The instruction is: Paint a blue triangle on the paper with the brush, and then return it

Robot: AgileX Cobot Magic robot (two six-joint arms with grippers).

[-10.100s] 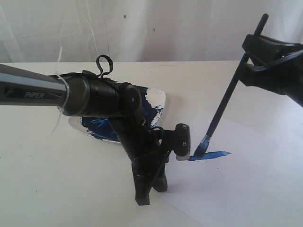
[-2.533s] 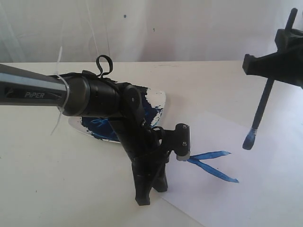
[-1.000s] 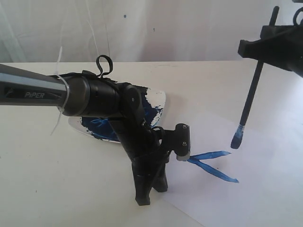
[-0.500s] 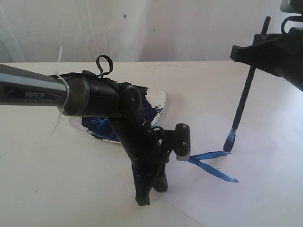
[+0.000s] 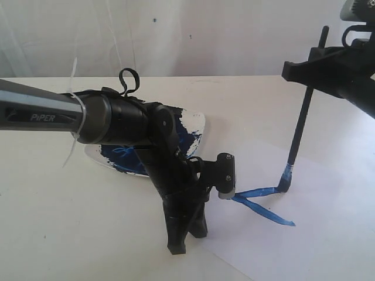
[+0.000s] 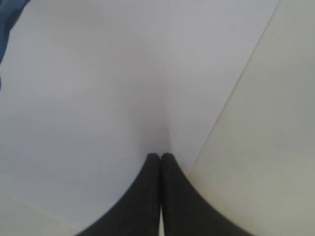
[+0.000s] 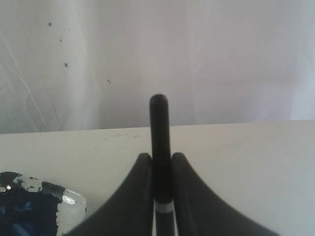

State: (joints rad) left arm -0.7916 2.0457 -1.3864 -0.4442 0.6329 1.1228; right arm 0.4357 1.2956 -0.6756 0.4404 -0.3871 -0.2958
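Right fingers (image 7: 140, 183) clamped the brush (image 5: 299, 132), bristles on the paper (image 5: 328, 229). Left fingers (image 6: 146, 189) pressed shut onto the paper, their arm (image 5: 117, 126) hiding part of the blue triangle (image 5: 266, 212).

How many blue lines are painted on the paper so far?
2. The upper blue line ends at the brush; the lower blue line slants across the paper. They meet beside the left arm, which may hide more.

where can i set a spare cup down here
Bare table lies camera-side of the paint dish, left of the left claw, and between the dish and the backdrop. Crowded: the paper around the blue strokes, where the right claw holds the brush.
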